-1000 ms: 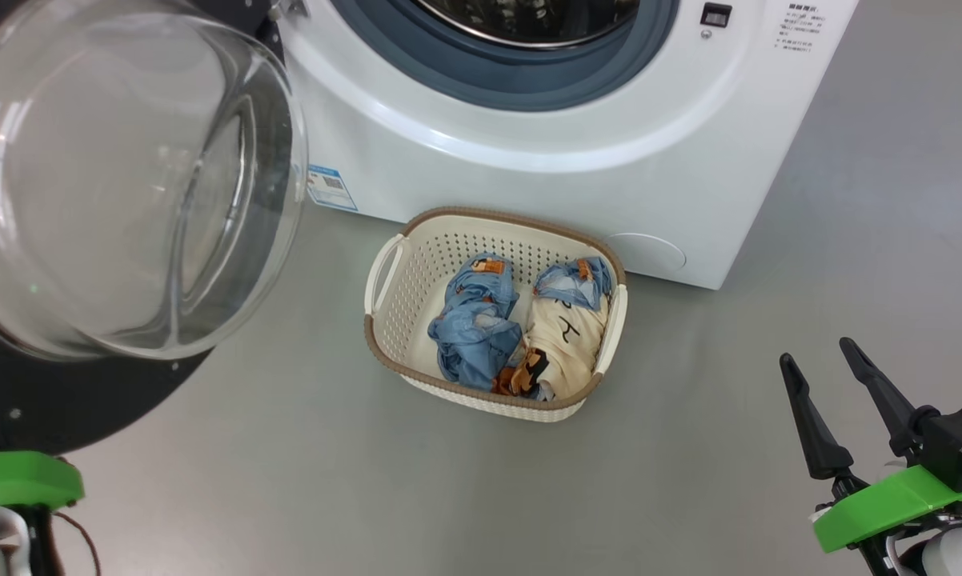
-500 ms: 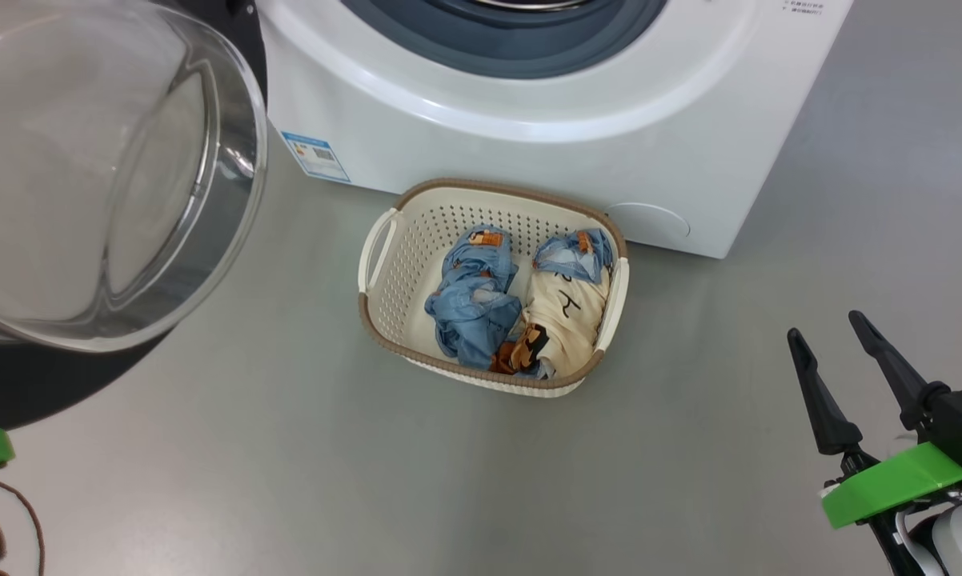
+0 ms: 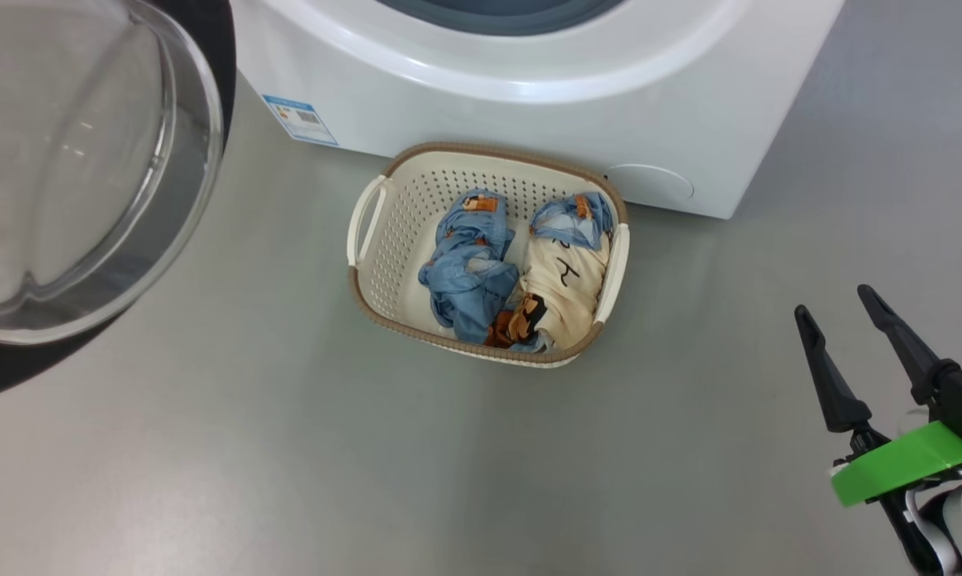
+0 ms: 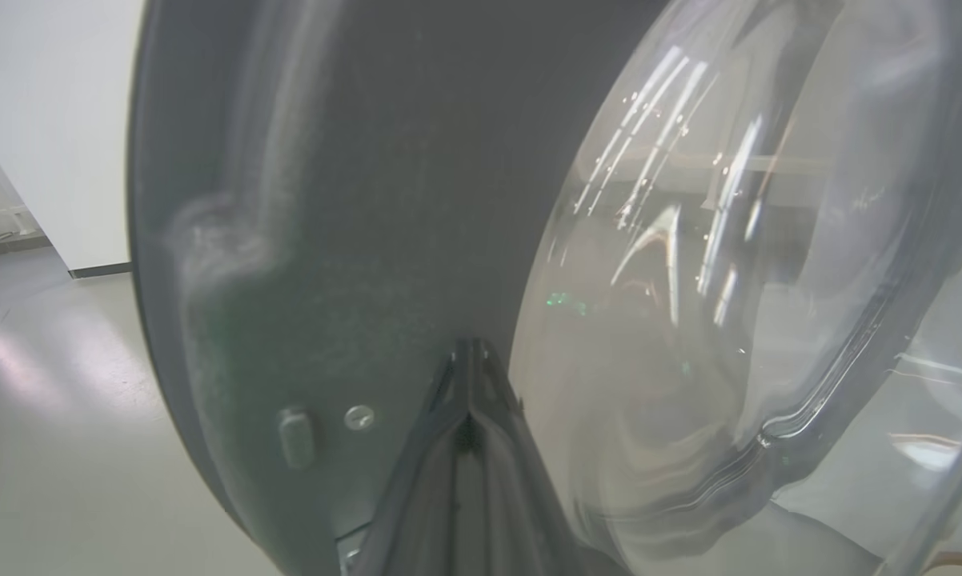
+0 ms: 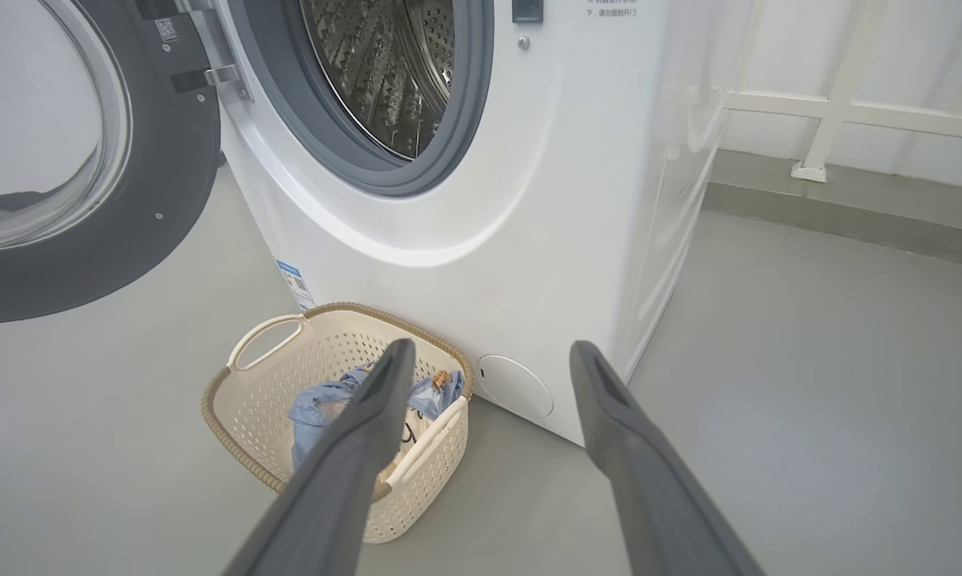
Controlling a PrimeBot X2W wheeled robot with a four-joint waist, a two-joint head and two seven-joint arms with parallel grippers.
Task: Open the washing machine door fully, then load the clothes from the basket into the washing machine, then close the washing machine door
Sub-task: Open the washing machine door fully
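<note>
Door glossy glass; basket perforated plastic.

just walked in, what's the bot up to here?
Laundry loading, early stage. The washing machine door is swung open to the left of the washing machine, leaving the drum exposed. The left end effector is shut, with its tips right at the door's inner face; I can't confirm contact. The right end effector is open and empty, off to the right of the basket. Both clothes bundles sit in the basket on the floor; nothing is loaded yet.
</note>
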